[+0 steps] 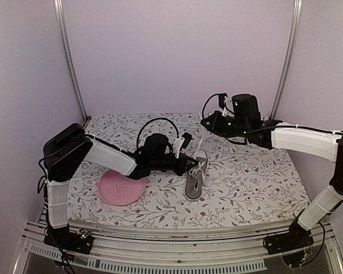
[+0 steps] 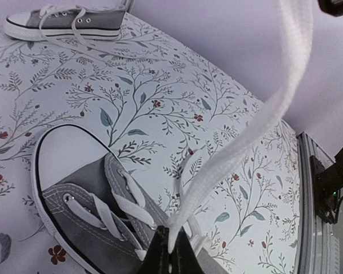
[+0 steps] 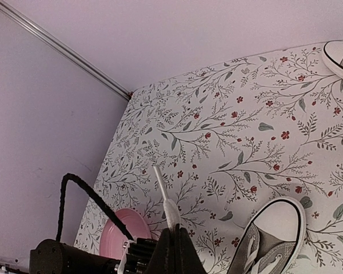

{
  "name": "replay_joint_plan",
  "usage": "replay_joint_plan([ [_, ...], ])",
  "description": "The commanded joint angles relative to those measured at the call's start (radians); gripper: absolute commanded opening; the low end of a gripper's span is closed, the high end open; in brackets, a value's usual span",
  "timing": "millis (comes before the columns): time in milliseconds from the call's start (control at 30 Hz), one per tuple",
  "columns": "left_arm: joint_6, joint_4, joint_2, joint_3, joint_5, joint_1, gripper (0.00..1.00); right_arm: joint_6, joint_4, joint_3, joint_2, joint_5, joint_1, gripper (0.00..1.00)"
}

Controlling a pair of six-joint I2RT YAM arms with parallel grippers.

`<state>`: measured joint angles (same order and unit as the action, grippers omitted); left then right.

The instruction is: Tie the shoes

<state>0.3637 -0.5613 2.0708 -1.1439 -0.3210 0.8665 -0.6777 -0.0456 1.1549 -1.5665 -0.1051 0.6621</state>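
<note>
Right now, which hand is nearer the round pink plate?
Left. The left hand is right of the round pink plate, at the grey canvas sneaker; the right hand is farther back-right.

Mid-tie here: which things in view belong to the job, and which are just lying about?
In the job:
- near grey canvas sneaker
- its white lace, pinched by the left gripper and the right gripper
- second grey canvas sneaker

Lying about:
- round pink plate
- floral tablecloth

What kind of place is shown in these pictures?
Probably a small robot test booth: plain walls with metal corner posts, a floral cloth as the work surface, a metal rail at its near edge.
</note>
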Motion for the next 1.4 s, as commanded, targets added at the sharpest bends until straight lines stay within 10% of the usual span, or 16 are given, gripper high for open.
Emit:
replay_joint_plan([
  [0, 0.009, -0.061, -0.038, 0.042, 0.036, -0.013, 0.0, 0.006, -0.014, 0.044, -0.049, 0.007, 0.007, 0.02],
  [267, 0.136, -0.031, -0.069, 0.085, 0.104, -0.016, 0.0, 0.089, 0.093, 0.19, -0.262, -0.009, 0.008, 0.03],
  [400, 0.191, -0.026, -0.068, 0.096, 0.094, -0.019, 0.0, 0.107, 0.123, 0.181, -0.273, -0.014, 0.008, 0.65],
  [533, 0.249, -0.003, -0.072, 0.091, 0.076, -0.033, 0.0, 0.136, 0.214, 0.117, -0.166, 0.115, 0.005, 0.84],
  [900, 0.258, 0.086, -0.09, 0.066, 0.082, -0.04, 0.0, 0.016, 0.483, -0.11, -0.077, 0.235, 0.003, 0.82],
  [1367, 0.215, 0.118, -0.094, 0.056, 0.094, -0.038, 0.0, -0.133, 0.562, -0.008, -0.297, 0.278, 0.072, 0.75],
])
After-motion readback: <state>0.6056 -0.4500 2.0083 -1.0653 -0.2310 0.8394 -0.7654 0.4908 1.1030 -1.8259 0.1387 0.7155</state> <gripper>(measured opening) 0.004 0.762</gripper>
